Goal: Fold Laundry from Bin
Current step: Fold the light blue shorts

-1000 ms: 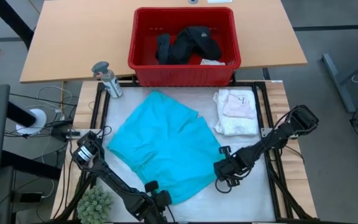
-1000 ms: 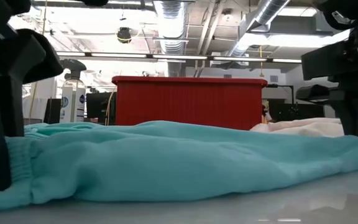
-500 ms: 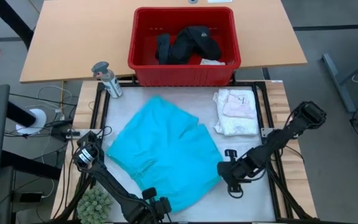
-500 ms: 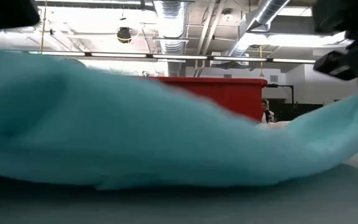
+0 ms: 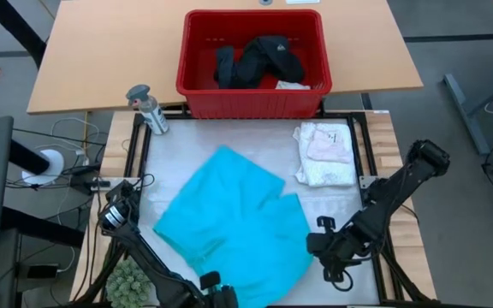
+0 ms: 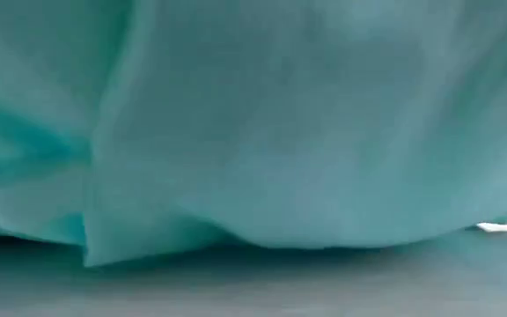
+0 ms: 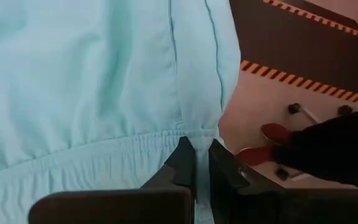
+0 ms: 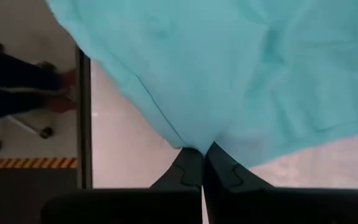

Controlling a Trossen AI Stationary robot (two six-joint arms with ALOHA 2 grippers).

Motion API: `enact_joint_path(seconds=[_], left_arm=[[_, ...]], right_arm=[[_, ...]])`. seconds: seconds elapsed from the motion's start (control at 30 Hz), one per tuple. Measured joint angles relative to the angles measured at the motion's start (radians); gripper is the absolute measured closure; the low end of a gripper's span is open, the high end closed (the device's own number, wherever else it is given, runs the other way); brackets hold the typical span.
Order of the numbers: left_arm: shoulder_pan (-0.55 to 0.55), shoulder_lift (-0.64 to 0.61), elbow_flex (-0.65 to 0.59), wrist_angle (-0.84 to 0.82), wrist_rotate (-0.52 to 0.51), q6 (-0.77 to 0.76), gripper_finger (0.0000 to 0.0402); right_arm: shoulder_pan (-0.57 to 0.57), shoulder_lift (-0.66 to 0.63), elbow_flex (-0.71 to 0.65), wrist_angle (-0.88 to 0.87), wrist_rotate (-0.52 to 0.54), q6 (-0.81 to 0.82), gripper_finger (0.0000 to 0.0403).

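Observation:
The turquoise shorts lie spread over the middle of the white table, their near edge raised. In the low view the shorts fill the frame as a hanging sheet. My left gripper (image 5: 215, 282) is shut on their near corner by the table's near edge. My right gripper (image 5: 317, 243) is shut on their right corner. The red bin (image 5: 252, 94) stands at the far edge with black clothing (image 5: 259, 60) inside. A folded pale pink-white piece (image 5: 323, 154) lies at the far right. My left gripper (image 7: 202, 163) pinches the shorts' gathered elastic waistband (image 7: 191, 138) between its two fingers, beside a seam, coming slanting down from the left. The cloth hangs from the hold with its far part on the table. My right gripper (image 8: 202, 163) pinches a corner of the shorts' edge (image 8: 199, 138) between its two fingers, slanting down from the right. One layer or several, I cannot tell. The cloth spreads away from the fingers, lifted at this corner.
A spray bottle (image 5: 148, 109) stands left of the bin on the table's far left corner. A small green plant (image 5: 131, 278) sits off the near left corner. Bare white table shows right of the shorts and along their far side.
Both grippers have risen and drawn toward the table's near edge, shut on the shorts. The shorts' near edge has lifted off the table and now hangs like a curtain before the low camera; their far part has slid a little nearer and stays on the table.

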Motion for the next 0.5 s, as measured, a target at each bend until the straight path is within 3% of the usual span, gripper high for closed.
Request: enact_joint_path(seconds=[0.23,0.5], left_arm=[[-0.019,0.000,0.028,-0.077,-0.019,-0.055,0.0399],[-0.032,-0.002,0.028,-0.205,-0.105,-0.089,0.0399]], right_arm=[[-0.126,0.000,0.072,-0.099,0.009,-0.188,0.0384],[-0.371,0.000,0.166,-0.085,0.013,-0.483,0.0384]])
